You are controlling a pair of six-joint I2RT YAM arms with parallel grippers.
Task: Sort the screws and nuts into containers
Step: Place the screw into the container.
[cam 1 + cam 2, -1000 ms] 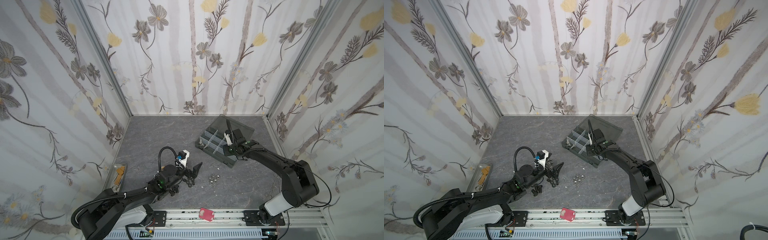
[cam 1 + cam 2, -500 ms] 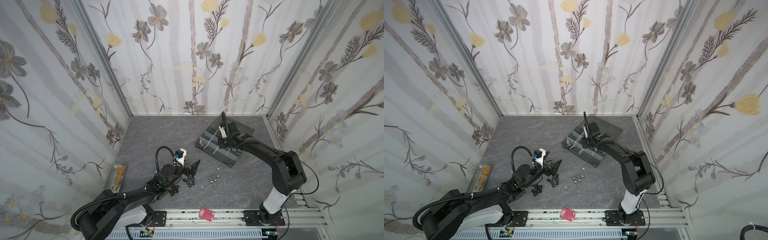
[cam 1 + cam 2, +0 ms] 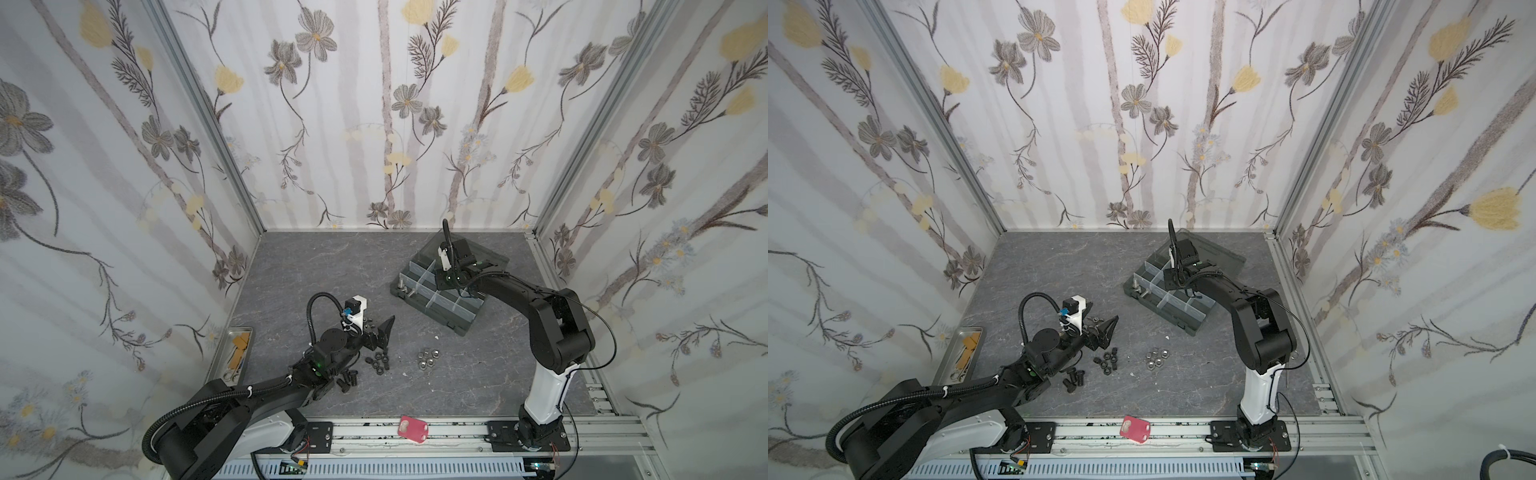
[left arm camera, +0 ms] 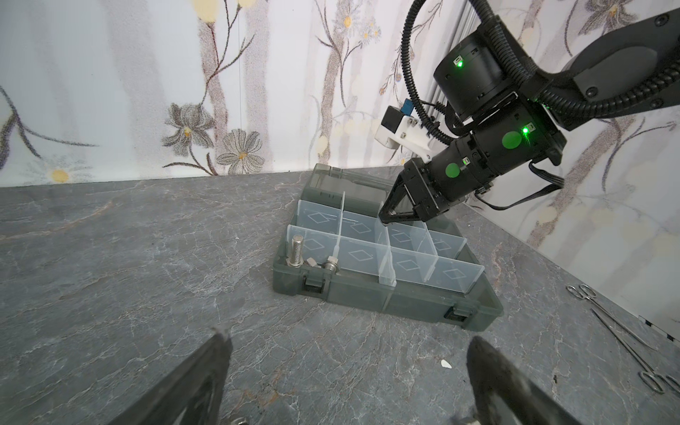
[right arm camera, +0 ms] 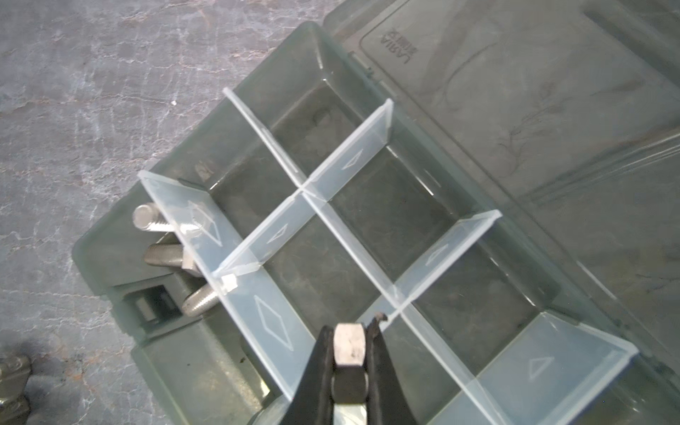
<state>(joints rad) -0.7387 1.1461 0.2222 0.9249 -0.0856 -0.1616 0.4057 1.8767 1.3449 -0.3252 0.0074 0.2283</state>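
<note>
My right gripper (image 5: 351, 325) is shut on a silver nut (image 5: 349, 346) and hangs above the clear-divided containers (image 5: 368, 228) of the dark grey organizer box (image 3: 461, 322). In the left wrist view, the right gripper (image 4: 386, 219) points down over a back-row cell. Silver screws (image 4: 296, 252) lie in the box's corner cell. My left gripper (image 4: 347, 336) is open and low over bare table, empty. Loose black nuts (image 3: 378, 362), silver nuts (image 3: 428, 359) and black screws (image 3: 347, 380) lie on the table beside the left gripper (image 3: 380, 332).
The box's smoky lid (image 3: 478, 253) lies open toward the back wall. A flat steel tray (image 3: 237, 349) sits at the left wall. Thin metal forceps (image 4: 618, 331) lie near the right wall. A white scrap (image 4: 446, 364) lies in front of the box. A red tag (image 3: 412, 428) is on the front rail.
My right gripper, still shut on the nut, has moved back and left over the box. My left gripper has drifted slightly left, staying open.
</note>
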